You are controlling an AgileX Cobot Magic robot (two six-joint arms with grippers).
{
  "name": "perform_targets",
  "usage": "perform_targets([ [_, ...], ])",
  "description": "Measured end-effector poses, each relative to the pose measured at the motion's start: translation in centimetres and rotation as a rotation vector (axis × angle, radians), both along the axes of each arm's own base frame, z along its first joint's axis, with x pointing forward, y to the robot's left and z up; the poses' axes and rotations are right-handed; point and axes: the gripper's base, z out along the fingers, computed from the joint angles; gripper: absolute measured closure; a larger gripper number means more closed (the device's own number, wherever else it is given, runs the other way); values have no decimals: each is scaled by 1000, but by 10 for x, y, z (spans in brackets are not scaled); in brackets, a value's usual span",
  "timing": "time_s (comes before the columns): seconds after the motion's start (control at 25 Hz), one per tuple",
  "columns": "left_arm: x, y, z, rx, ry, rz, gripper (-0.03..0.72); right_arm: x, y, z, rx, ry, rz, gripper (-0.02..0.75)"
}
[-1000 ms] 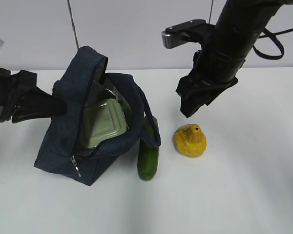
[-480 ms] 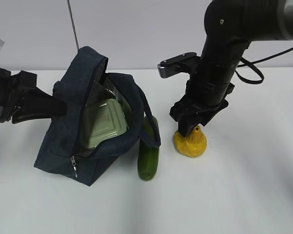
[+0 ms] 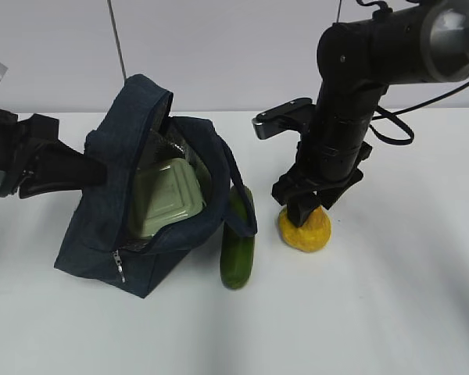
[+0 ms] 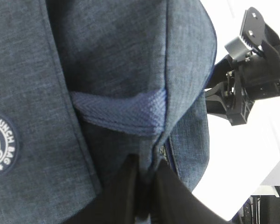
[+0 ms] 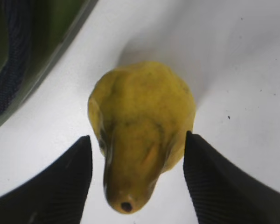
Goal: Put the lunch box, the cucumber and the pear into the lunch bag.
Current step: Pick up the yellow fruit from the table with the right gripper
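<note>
White bench (image 3: 391, 312) fills the lower part of the exterior view, bare and matte, with a pale wall (image 3: 219, 47) behind it across the top of the frame and a thin dark vertical line on that wall at upper left. Left of centre stands the lunch bag (image 3: 109, 234), its top gaping, and the lunch box (image 3: 166, 197) sits tilted inside the opening with its sage lid showing. Just right of the bag the cucumber (image 3: 238, 251) lies on the bench, its upper end tucked under a bag handle (image 3: 236, 187). Right of that, near the middle of the frame, is the pear (image 3: 306, 230), resting on the bench. The left hand (image 4: 142, 186) reaches in from the left edge and is pinched shut on the bag's fabric, as the left wrist view shows at bottom centre. The right arm comes down steeply from the upper right, wrist bent downward, and the right hand (image 5: 136, 179) straddles the pear with its fingers (image 5: 60, 182) spread to either side; whether they touch the fruit I cannot tell. Compared with a second ago, the right hand has dropped from above the pear to around it, while bag, box and cucumber are unchanged.
</note>
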Motion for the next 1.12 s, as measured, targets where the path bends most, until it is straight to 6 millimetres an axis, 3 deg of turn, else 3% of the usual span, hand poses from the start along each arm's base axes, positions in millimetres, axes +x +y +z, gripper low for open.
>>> perform_targets([
  [0.24, 0, 0, 0, 0, 0, 0, 685, 2, 0, -1, 2, -19, -4, 274],
  [0.4, 0, 0, 0, 0, 0, 0, 686, 2, 0, 0, 4, -22, -5, 363],
  [0.8, 0, 0, 0, 0, 0, 0, 686, 2, 0, 2, -6, -7, -2, 465],
  [1.12, 0, 0, 0, 0, 0, 0, 686, 8, 3, 30, -5, 4, -1, 475],
])
